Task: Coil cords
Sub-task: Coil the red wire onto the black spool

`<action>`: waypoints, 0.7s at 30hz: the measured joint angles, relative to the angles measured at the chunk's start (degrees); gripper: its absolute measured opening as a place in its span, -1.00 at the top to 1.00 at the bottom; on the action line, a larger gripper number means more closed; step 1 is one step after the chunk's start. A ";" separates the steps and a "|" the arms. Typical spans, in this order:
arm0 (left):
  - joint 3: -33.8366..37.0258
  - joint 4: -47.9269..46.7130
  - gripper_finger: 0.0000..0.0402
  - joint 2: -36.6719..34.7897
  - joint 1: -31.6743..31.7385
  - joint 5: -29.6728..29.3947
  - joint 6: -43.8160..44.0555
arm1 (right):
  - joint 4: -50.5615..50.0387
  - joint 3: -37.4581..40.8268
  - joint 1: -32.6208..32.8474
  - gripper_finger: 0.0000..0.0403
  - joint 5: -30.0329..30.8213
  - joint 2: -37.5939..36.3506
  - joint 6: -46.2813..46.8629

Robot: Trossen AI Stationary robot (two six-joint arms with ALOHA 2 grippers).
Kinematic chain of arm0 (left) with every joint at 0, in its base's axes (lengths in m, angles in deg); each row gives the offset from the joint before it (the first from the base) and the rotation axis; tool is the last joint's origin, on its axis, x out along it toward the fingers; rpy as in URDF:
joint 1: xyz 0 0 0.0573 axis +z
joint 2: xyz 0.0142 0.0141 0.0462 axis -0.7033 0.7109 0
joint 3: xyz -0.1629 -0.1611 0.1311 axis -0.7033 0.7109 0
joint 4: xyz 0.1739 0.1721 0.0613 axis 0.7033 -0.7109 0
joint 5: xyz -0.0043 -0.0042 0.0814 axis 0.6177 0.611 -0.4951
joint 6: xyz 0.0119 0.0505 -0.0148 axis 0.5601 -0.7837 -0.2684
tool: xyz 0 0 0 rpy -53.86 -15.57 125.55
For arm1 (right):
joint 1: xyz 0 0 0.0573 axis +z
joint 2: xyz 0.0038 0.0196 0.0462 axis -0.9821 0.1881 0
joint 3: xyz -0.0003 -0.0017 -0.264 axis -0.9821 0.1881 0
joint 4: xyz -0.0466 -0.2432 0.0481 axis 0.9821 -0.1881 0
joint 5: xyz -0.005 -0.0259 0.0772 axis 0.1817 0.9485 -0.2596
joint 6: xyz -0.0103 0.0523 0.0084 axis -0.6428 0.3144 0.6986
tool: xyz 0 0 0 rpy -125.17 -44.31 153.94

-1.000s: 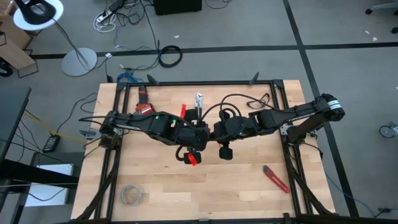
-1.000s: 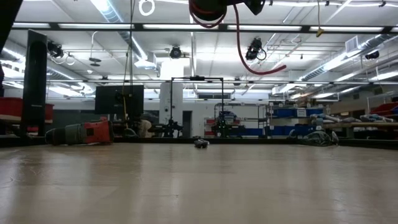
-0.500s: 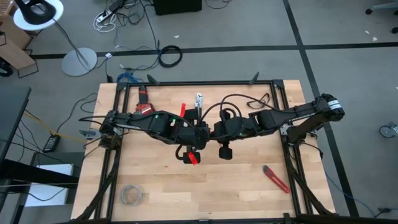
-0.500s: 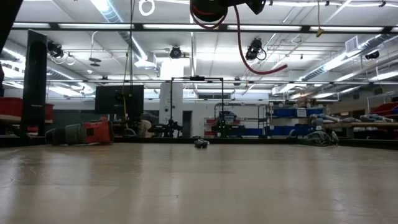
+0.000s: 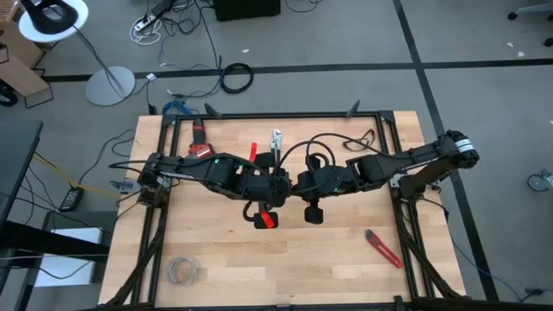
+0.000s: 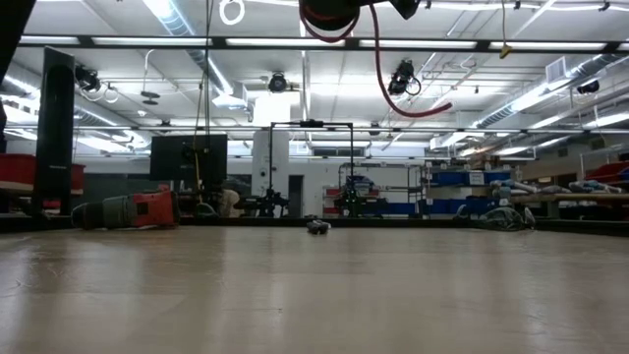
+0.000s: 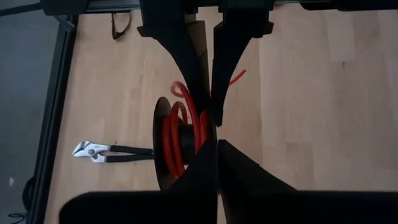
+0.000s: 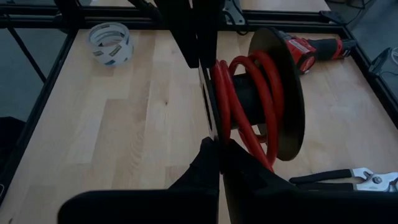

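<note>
A black spool (image 8: 283, 93) with a red cord (image 8: 249, 99) wound between its two flanges hangs high over the table's middle (image 5: 264, 218). In the low view the spool (image 6: 329, 15) is at the top, and the cord's free end (image 6: 444, 103) dangles below it. My left gripper (image 7: 217, 144) and my right gripper (image 8: 219, 144) meet at the spool from opposite sides, each shut on a flange. In the high view my left gripper (image 5: 271, 200) and right gripper (image 5: 301, 192) are close together. My left gripper pinches the rim of a spool flange (image 7: 208, 132) between its two fingers, coming from the table's left. The spool is lifted clear of the table, with its axis about level. My right gripper pinches the rim of the thin flange (image 8: 209, 127) between its two fingers, coming from the table's right, opposite the left gripper's fingers (image 8: 196, 37). The wound cord sits beside the fingers, untouched.
Pliers (image 5: 276, 140) and a red drill (image 5: 200, 142) lie at the table's far side. A tape roll (image 5: 181, 270) lies near left and a red utility knife (image 5: 382, 248) near right. Glasses (image 5: 367, 136) lie far right.
</note>
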 joint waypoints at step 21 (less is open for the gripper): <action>0.09 -0.07 0.62 0.04 -0.07 1.20 1.28 | 0.52 0.00 -0.02 1.00 0.22 0.00 0.03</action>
